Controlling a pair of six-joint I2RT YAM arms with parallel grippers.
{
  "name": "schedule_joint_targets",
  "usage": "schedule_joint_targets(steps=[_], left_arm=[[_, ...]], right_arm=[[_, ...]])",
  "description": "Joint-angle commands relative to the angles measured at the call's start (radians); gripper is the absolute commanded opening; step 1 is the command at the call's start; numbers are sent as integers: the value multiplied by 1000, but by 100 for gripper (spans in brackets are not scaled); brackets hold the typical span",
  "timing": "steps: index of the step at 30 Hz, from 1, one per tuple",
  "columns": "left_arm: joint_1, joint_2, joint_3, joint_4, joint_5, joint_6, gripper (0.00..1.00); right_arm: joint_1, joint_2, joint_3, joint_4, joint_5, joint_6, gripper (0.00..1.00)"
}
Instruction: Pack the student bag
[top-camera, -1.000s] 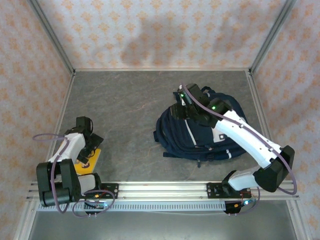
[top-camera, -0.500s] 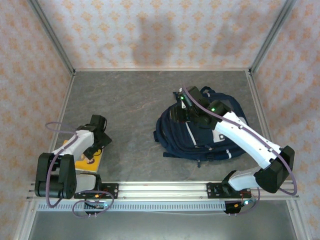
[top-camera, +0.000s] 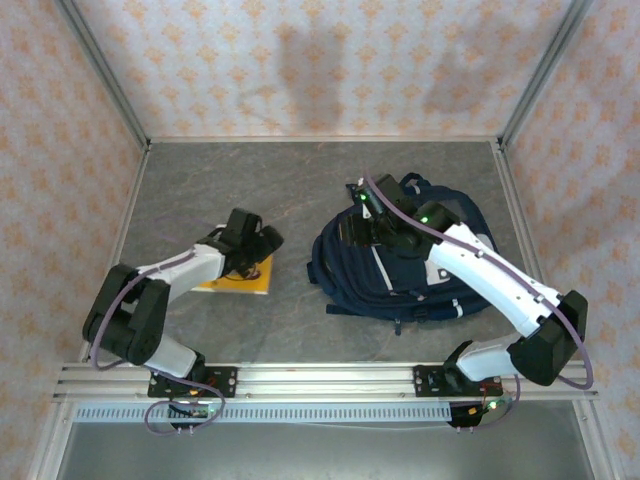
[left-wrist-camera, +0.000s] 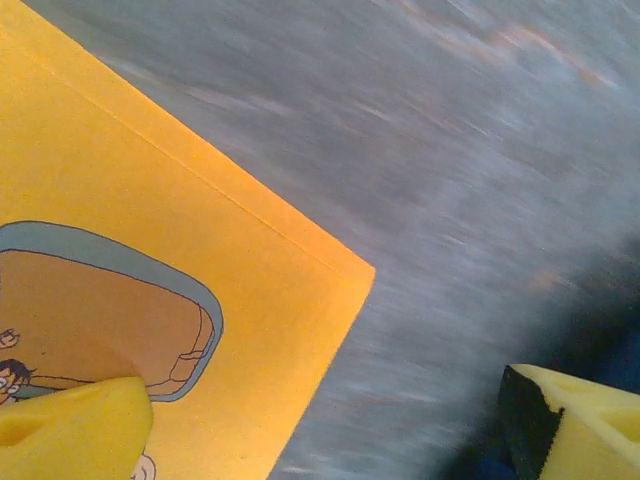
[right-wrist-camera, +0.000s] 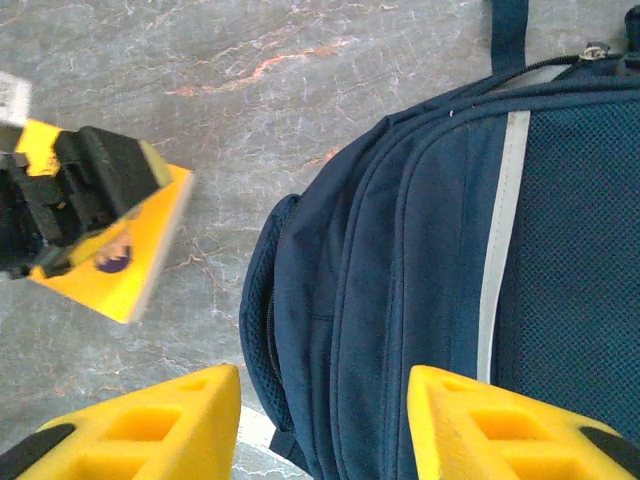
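Flat yellow book is being handled by wide-open left gripper for packing into navy fabric backpack below half-open, empty right gripper.

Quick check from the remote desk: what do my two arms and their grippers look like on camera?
The left arm and right arm both have white link shells with black joint housings, and a purple cable loops along each. Small green lights glow near the right wrist. The left gripper and right gripper carry chunky yellow fingers with recessed pockets and black trim.
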Motion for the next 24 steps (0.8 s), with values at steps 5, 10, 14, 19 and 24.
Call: schedule_joint_targets(steps=[5, 10, 14, 19, 24], left_arm=[[-17, -46, 90, -79, 145, -62, 92], [93, -134, 156, -279, 82, 35, 89], [182, -248, 70, -340, 50, 26, 80], [253, -371, -25, -478, -9, 8, 69], [260, -403, -147, -395, 19, -57, 75]], right_arm=[[-39, 30, 2, 5, -50, 34, 44], [-44, 129, 50, 29, -213, 38, 27], [-24, 251, 133, 54, -236, 13, 14], [1, 462, 289, 71, -176, 5, 26], [21, 695, 470, 60, -158, 22, 43]])
